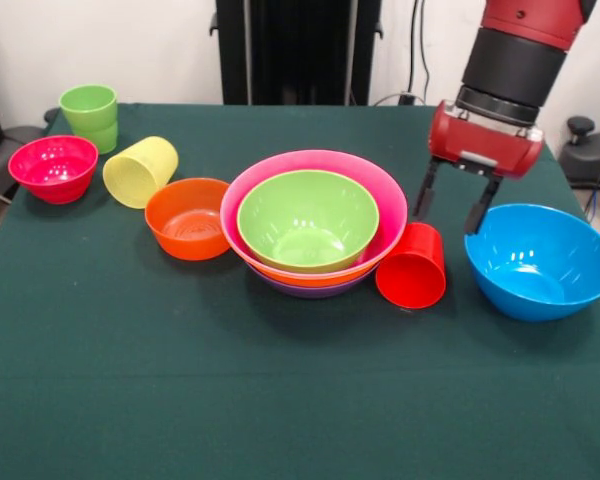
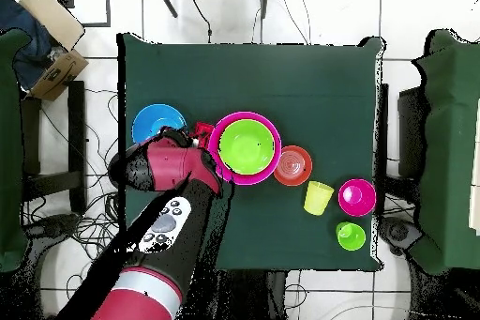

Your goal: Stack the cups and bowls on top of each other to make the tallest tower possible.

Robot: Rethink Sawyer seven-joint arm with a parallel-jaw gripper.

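Note:
The tower (image 1: pixel 315 225) stands mid-table: nested big bowls with purple, orange and pink rims and a lime-green bowl (image 1: pixel 308 218) innermost; it also shows in the overhead view (image 2: pixel 246 146). A red cup (image 1: pixel 412 265) lies on its side against the tower's right. My gripper (image 1: pixel 450 208) hangs open and empty just above and behind the red cup, between the tower and the blue bowl (image 1: pixel 538 260). A small red-orange bowl (image 1: pixel 188 218) sits left of the tower. A pale yellow cup (image 1: pixel 140 171) lies tipped. A magenta bowl (image 1: pixel 54 168) and an upright green cup (image 1: pixel 90 116) stand far left.
The table (image 1: pixel 280 400) has a dark green cloth. The robot's black pedestal (image 1: pixel 298 50) stands at the far edge. Other tables flank the table in the overhead view. A cardboard box (image 2: pixel 52 39) lies off the table's corner.

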